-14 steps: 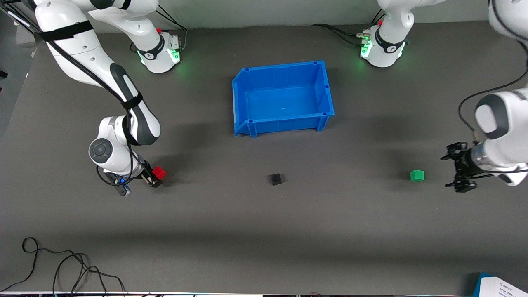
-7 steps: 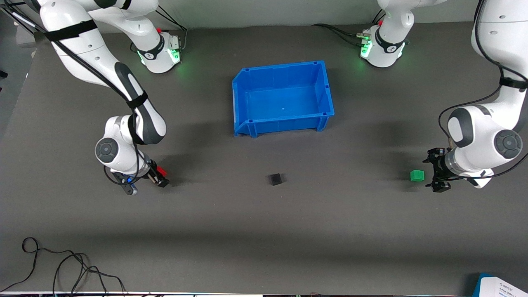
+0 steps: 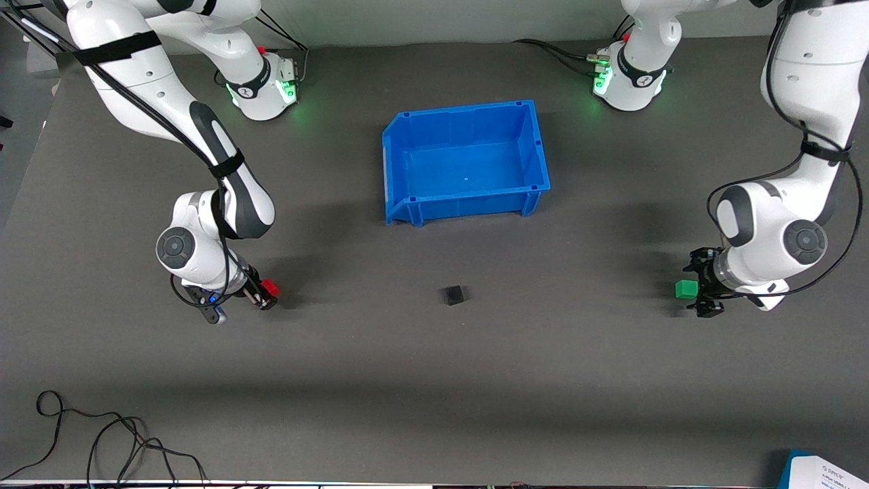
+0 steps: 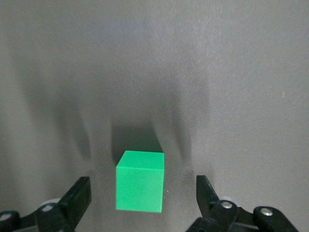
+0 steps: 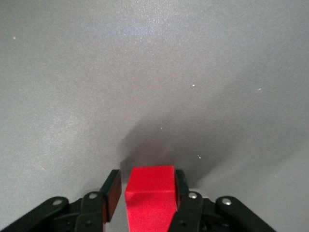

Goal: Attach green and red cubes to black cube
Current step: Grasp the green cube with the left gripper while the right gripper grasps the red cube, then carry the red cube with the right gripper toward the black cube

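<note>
Cubes in play, front view: small matte red cube (image 3: 271, 288) between right gripper's closing fingers toward the right arm's end of grey mat (image 3: 434, 380); matte black cube (image 3: 453, 295) mid-mat, nearer the camera than blue plastic bin (image 3: 536, 146).

Left wrist view: left gripper (image 4: 144, 197) spread wide, straddling bright green cube (image 4: 139, 180), not touching.

Right wrist view: fingers (image 5: 111, 188) closing on red cube's opposite faces.

Cubes prob. light, rigid; no long axis; grip flat sides.

No text, number or brand can be read anywhere. A white sheet (image 3: 831, 473) at the desk's near corner, at the left arm's end, carries dark print too small to read.
</note>
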Motion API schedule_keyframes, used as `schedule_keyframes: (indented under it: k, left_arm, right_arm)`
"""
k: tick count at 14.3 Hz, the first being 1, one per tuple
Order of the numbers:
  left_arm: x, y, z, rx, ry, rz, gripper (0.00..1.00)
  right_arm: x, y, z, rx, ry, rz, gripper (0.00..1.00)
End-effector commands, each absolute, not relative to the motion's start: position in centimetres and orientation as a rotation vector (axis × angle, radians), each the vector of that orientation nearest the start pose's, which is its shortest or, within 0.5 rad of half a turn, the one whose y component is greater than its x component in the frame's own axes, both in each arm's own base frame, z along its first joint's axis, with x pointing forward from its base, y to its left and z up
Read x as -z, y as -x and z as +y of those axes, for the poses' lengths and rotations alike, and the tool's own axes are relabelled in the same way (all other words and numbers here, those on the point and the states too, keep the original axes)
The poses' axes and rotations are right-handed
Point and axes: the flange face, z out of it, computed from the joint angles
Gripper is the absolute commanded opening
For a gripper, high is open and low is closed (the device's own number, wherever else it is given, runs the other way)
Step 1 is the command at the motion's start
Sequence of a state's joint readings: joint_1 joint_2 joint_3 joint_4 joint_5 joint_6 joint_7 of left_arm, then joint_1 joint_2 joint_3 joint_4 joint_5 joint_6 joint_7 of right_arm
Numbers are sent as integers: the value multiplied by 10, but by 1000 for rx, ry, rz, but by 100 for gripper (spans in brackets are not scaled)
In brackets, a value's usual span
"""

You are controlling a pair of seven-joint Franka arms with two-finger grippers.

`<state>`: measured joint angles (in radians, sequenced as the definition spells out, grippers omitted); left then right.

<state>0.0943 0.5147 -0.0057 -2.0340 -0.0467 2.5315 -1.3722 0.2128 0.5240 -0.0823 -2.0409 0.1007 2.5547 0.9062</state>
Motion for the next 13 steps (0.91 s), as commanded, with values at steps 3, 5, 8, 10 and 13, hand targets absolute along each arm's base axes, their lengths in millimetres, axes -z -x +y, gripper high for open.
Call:
schedule_keyframes:
  k: [3, 5, 8, 10, 13]
  left_arm:
    - [-170, -591, 51, -5, 2314, -2099, 96]
    - [-170, -592, 53, 5, 2313, -2104, 96]
    - [-170, -591, 59, 8, 2300, -2108, 93]
    - [-174, -590, 63, 6, 2288, -2112, 88]
    - [-175, -590, 64, 8, 2286, -2113, 76]
  right_arm:
    - [-201, -599, 85, -75, 2842, 1322, 24]
    - [-221, -611, 98, -148, 2818, 1411, 24]
    - [-259, -632, 143, -216, 2743, 1538, 24]
    - [-268, -641, 166, -226, 2674, 1586, 23]
    - [-263, -655, 195, -224, 2574, 1707, 23]
